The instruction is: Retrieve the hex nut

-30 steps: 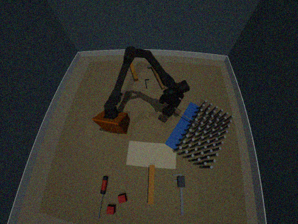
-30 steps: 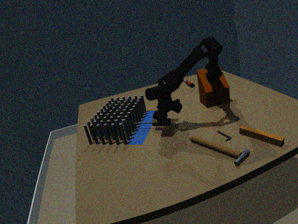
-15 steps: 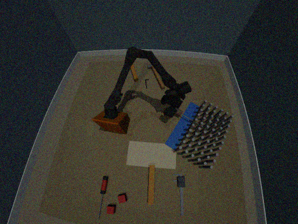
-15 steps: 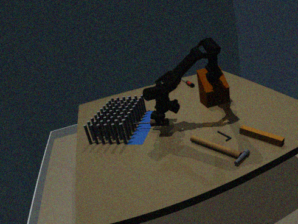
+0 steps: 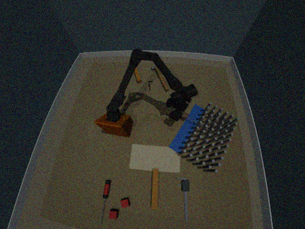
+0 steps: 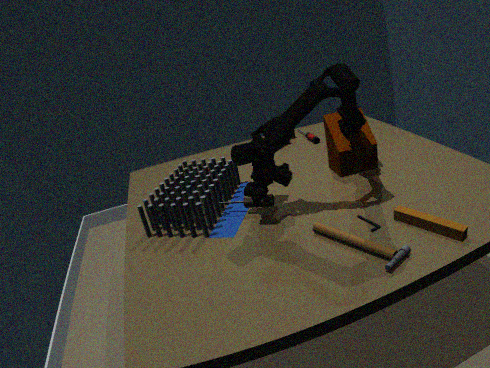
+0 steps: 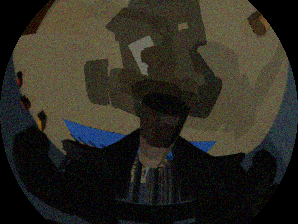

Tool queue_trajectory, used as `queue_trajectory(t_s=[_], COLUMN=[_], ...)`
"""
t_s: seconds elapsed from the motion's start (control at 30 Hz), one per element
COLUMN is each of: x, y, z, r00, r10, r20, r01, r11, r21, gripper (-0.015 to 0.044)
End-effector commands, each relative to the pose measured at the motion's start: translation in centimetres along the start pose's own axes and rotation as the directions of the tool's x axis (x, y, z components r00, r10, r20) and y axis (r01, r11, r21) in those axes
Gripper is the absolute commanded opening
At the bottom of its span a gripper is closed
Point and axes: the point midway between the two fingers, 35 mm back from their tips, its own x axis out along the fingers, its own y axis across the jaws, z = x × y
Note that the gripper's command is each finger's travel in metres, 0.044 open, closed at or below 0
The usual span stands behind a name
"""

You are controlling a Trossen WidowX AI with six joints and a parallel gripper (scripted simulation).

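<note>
So the gripper (image 5: 180, 116) (image 6: 260, 201) (image 7: 156, 133) is partway open, clamped on the handle of a thin-shafted tool (image 5: 184, 115) (image 6: 247, 201) (image 7: 161, 127), low over the worktop (image 5: 81, 162) (image 6: 190, 300) (image 7: 50, 60). The shaft runs out from it across the blue strip (image 5: 183, 132) (image 6: 230, 220) (image 7: 92, 135), right beside the gripper, and on toward the metal spacers (image 5: 206, 140) (image 6: 187, 200) just past that, all upright. Can't make out the hex nut, or exactly where the tip ends. Further off on the gripper's near-base side there's an orange block (image 5: 124, 129) (image 6: 350, 160) under the arm (image 5: 127, 78) (image 6: 305, 102), and a hammer (image 5: 162, 79) (image 6: 355, 241) lies well apart from the spacers.
</note>
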Motion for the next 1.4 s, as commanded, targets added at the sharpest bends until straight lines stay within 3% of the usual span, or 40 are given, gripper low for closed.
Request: queue_trajectory(t_s=[0.0,1.37], x=[-0.1,0.6], y=[-0.2,-0.2], z=[-0.5,-3.1], r00=[1.000,1.000], r10=[-0.005,-0.005], r20=[-0.004,-0.005], r01=[0.005,0.005], r11=[1.000,1.000], r21=[-0.004,-0.005], gripper=[0.0000,0.0000])
